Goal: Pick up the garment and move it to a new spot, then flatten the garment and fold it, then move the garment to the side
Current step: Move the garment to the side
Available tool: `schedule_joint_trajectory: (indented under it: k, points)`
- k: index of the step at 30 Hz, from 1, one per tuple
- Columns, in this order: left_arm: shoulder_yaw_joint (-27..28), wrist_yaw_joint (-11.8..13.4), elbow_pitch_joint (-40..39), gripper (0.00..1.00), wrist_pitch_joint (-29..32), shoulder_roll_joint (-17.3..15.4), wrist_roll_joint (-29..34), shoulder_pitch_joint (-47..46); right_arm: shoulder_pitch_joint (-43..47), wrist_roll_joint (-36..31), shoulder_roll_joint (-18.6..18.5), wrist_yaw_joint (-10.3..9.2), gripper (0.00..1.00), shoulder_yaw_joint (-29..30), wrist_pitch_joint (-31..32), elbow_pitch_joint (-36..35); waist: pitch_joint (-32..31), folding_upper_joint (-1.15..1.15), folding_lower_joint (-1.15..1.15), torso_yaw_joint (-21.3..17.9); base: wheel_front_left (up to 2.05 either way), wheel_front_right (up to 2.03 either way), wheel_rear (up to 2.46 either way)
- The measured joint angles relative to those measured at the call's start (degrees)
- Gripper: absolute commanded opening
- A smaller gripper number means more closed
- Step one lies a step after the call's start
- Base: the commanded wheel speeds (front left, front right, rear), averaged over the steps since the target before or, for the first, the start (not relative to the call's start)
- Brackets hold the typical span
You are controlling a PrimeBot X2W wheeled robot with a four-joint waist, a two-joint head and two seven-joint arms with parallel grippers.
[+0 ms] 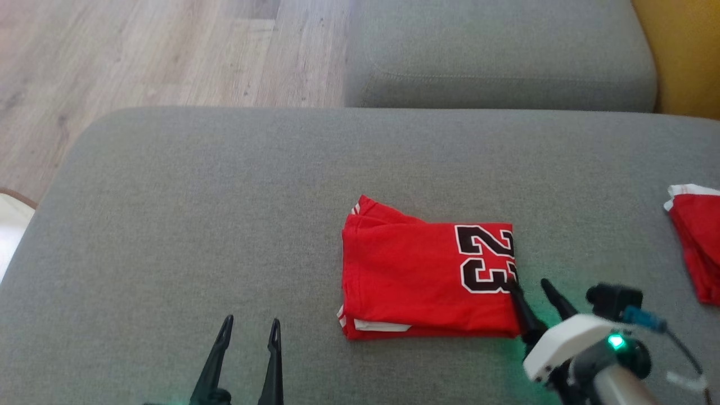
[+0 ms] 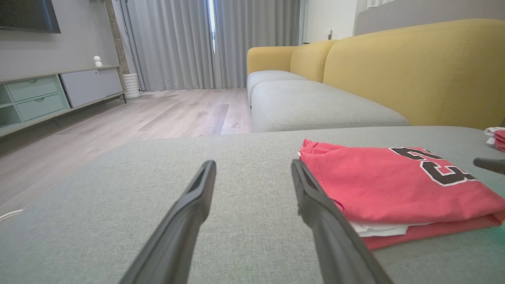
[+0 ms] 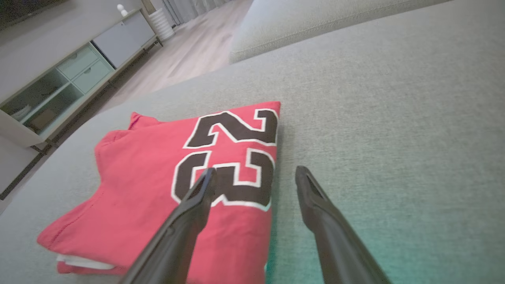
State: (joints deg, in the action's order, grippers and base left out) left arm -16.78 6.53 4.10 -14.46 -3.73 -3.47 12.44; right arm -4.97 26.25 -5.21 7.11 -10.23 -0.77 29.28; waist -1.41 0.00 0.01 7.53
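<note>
While poised over folded red number-23 jersey (image 1: 416,275): last step, moving it aside.
Right gripper (image 1: 529,283) spread, seemingly not touching; next, pinch stacked layers together.

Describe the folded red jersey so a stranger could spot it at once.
On the grey cushion, look near its middle for a folded red jersey. Unlike the other red garment at the cushion's right edge, it shows a black 23.

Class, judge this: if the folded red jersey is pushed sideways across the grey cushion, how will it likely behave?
Probably floppy: the red jersey lies in soft stacked layers, so folds may slip apart. Likely to drag, not glide: the grey cushion looks coarsely woven.
</note>
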Motion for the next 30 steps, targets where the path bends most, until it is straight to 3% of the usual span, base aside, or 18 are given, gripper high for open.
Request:
schedule_joint_trajectory:
  k: [3, 8, 10, 11, 15, 21, 28, 30]
  points:
    - [-0.2, 0.0, -0.5, 1.0, 0.0, 0.1, 0.0, -0.7, -3.0, 0.7, -1.6, 0.0, 1.0, 0.4, 3.7, 3.7, 0.8, 0.0, 0.0, 0.1, 0.0, 0.0, 0.0]
    - [-0.4, 0.1, -1.6, 1.0, 0.0, 0.1, -1.4, -1.4, -5.3, 3.9, -1.1, 0.0, 1.0, -0.7, 8.4, 8.0, 1.7, 0.0, 0.0, 0.3, 0.0, 0.0, 0.0]
    - [-0.6, 0.2, -1.9, 1.0, 0.0, 0.1, -1.5, -1.7, -5.6, 5.8, -0.6, 0.0, 0.65, -1.5, 8.4, 9.0, 1.9, 0.0, 0.0, 0.3, 0.0, 0.0, 0.0]
    - [-0.8, 0.5, -2.2, 1.0, 0.0, 0.1, -1.6, -1.8, -6.0, 6.3, -0.6, 0.0, 0.0, -2.1, 8.4, 9.5, 2.1, 0.0, 0.0, 0.2, 0.0, 0.0, 0.0]
    - [-1.6, 0.3, -2.6, 1.0, 0.0, 0.1, -3.3, -2.1, -8.0, 7.0, -0.5, 0.0, 0.0, -3.3, 6.8, 11.8, 2.6, 0.0, -0.01, -0.2, 0.0, 0.0, 0.0]
    - [-1.5, -2.4, -2.6, 1.0, 0.0, 0.2, -5.1, -2.1, -11.2, 6.3, -1.1, 0.0, 0.0, -4.2, 4.0, 13.3, 3.5, 0.0, -0.01, -2.9, 0.0, 0.0, 0.0]
    - [-1.0, -3.0, -4.3, 1.0, 0.0, 0.2, -5.1, -3.0, -15.8, 4.4, -6.5, 0.0, 0.0, -5.1, 4.4, 10.7, 5.0, 0.0, -0.01, -6.8, 0.0, 0.0, 0.0]
    - [-0.8, -3.1, -4.9, 1.0, 0.0, 0.2, -5.1, -3.8, -17.4, 3.8, -9.6, 0.0, 0.0, -5.5, 5.7, 8.8, 5.9, 0.0, -0.01, -8.2, 0.0, 0.0, 0.0]
